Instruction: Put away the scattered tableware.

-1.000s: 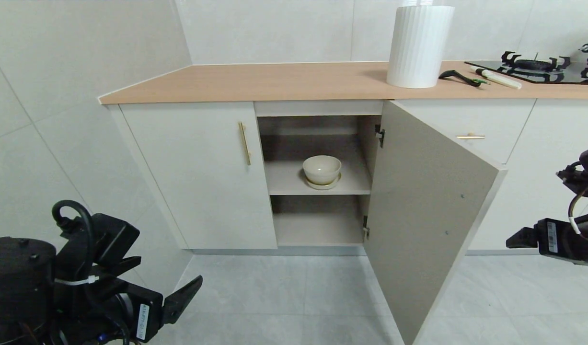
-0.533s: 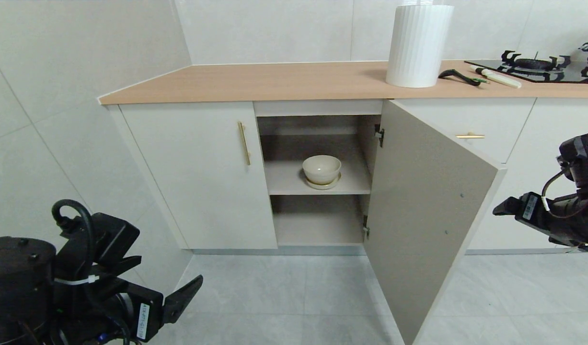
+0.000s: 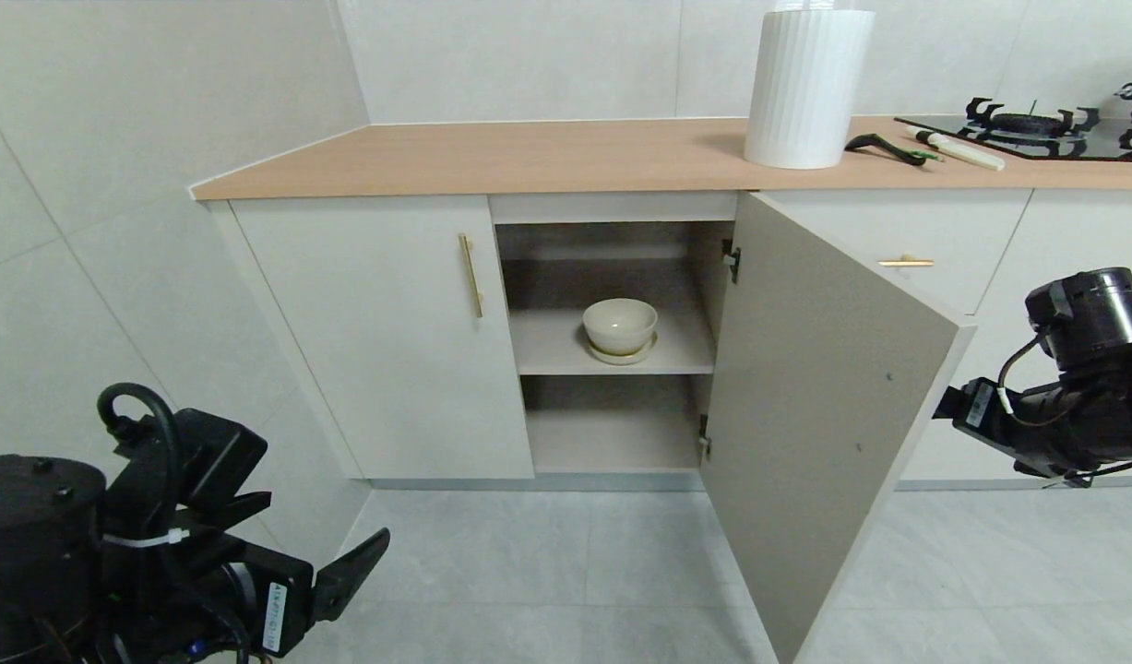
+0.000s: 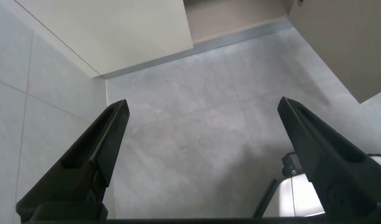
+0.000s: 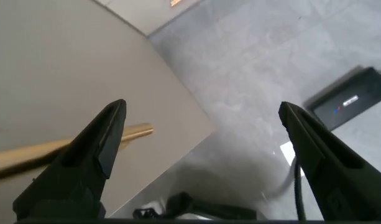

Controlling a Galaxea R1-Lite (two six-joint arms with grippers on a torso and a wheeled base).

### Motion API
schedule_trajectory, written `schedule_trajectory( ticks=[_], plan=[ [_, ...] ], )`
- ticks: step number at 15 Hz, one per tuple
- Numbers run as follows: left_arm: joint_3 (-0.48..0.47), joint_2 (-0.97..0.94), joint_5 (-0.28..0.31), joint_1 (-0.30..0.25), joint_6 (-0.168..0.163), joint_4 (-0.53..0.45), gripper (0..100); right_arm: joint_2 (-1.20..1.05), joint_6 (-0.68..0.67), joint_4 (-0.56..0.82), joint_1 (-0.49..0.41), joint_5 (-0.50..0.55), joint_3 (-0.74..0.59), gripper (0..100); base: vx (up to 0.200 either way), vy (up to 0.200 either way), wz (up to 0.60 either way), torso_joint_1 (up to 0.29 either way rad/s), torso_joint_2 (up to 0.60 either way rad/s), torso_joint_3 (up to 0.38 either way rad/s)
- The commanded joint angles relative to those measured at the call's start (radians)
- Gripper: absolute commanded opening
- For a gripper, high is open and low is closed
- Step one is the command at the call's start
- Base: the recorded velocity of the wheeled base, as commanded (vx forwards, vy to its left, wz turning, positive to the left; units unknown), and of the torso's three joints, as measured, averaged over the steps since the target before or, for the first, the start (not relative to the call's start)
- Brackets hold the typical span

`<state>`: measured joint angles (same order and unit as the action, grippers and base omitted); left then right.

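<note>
While bowl [image 3: 620,326] sits on saucer [image 3: 621,357] on upper shelf [image 3: 556,346] of cabinet, I see door [image 3: 815,397] standing wide open. Right gripper [image 5: 201,109] spread, holding nothing, just beside door's outer face, gold handle [image 5: 66,149] near one finger. Left gripper [image 4: 201,104] also spread and empty, low over floor [image 4: 202,143]. Risks, my guess: finger clips handle or scrapes panel; hard push slams door and rattles bowl off saucer.

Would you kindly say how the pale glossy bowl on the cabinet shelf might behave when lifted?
The pale glossy bowl looks ceramic, so probably rigid, breakable and slippery. It sits on a small saucer, which may slide along.
</note>
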<state>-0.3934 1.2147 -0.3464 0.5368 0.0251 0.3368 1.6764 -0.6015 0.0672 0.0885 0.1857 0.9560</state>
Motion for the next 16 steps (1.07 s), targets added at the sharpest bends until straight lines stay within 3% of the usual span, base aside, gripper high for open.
schedule_trajectory(
  ticks=[1, 4, 10, 16],
  plan=[
    [-0.001, 0.000, 0.000, 0.000, 0.001, 0.001, 100, 0.029, 0.002, -0.001, 0.033, -0.031, 0.007, 100, 0.000, 0.000, 0.00, 0.000, 0.00, 0.000],
    [-0.001, 0.003, 0.001, 0.000, 0.004, 0.001, 100, 0.039, 0.009, -0.027, 0.097, -0.077, 0.020, 100, 0.000, 0.000, 0.00, 0.000, 0.00, 0.000],
    [-0.007, 0.002, 0.000, -0.001, 0.004, 0.001, 100, 0.166, 0.068, -0.033, 0.326, -0.088, 0.162, 100, 0.000, 0.000, 0.00, 0.000, 0.00, 0.000],
    [-0.007, 0.005, -0.002, -0.015, 0.004, -0.001, 100, 0.324, 0.106, -0.038, 0.415, -0.088, 0.349, 100, 0.000, 0.000, 0.00, 0.000, 0.00, 0.000]
  ],
)
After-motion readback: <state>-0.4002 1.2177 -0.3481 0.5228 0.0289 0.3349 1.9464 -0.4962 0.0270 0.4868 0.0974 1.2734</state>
